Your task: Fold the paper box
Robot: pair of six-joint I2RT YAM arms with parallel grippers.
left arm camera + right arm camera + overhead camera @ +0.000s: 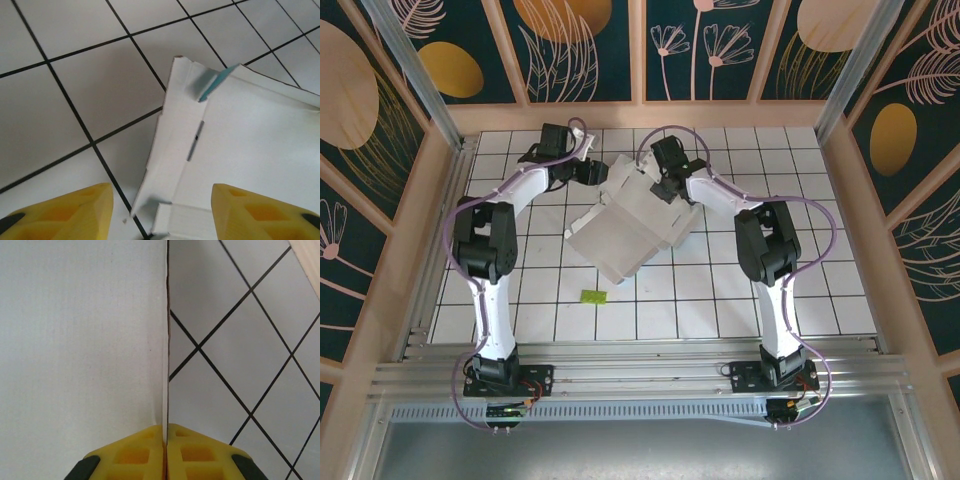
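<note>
Jaws of the left gripper (596,171) stand wide apart at the far-left corner of the box (625,235); in the left wrist view its yellow fingers (75,210) straddle that corner with nothing pinched between them. Nearer the arms, a small yellow-green scrap (592,296) lies alone on the table (800,290). The box sits mid-table between the two arms, white side up and partly opened out, a sliver of teal showing at one flap. It looks light, thin and springy: creases should bend readily, but a panel will buckle if pushed mid-span, and the whole sheet will likely slide on the smooth tiles. The best hold is a panel edge close to a crease. The right gripper (667,186) has its jaws clamped on just such an edge, seemingly at the far-right side, the card standing upright between the pads (135,455).
</note>
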